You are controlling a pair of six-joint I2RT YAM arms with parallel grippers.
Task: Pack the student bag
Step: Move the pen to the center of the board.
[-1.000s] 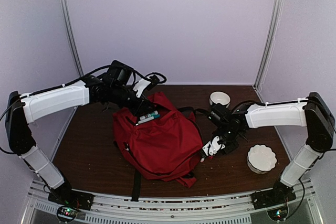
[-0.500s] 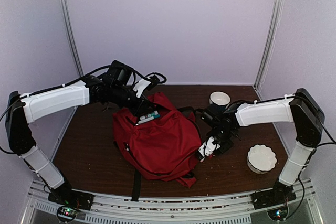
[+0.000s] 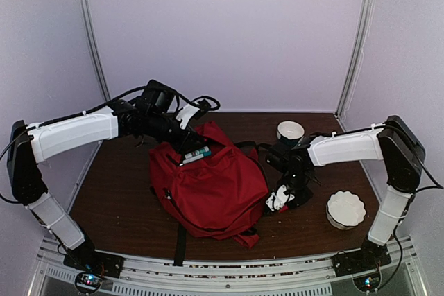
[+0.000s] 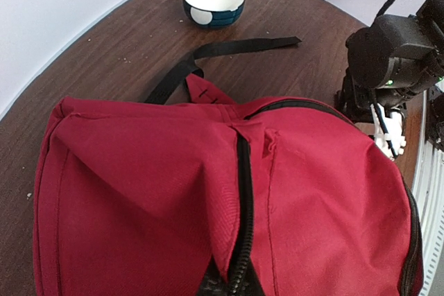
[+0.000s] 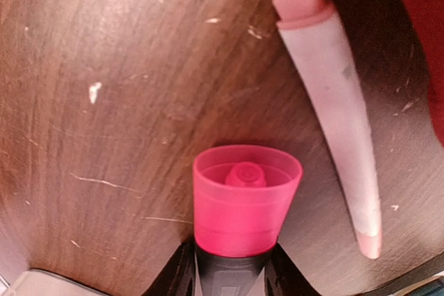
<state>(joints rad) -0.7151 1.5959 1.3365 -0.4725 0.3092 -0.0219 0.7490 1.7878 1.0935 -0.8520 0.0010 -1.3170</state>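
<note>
The large red fabric backpack (image 3: 211, 188) lies central on the dark wooden table (image 3: 114, 202), bare wood leftward. The left gripper (image 3: 184, 145) sits closed at its far rim; the right gripper (image 3: 281, 199), beside its right edge, is still part open around a pink-capped black marker (image 5: 246, 199).

Nothing here can be read from where I stand. The student bag (image 4: 139, 192) shows plain red fabric, with no label facing out. The pens (image 3: 196, 154) lying on top of it are too small for any print to be made out. Up close, the pink-capped marker (image 5: 246, 202) and the pale pen (image 5: 338, 109) beside it show no legible lettering. The blue bowl (image 4: 213, 1) bears only a white spot, not a sign.
</note>
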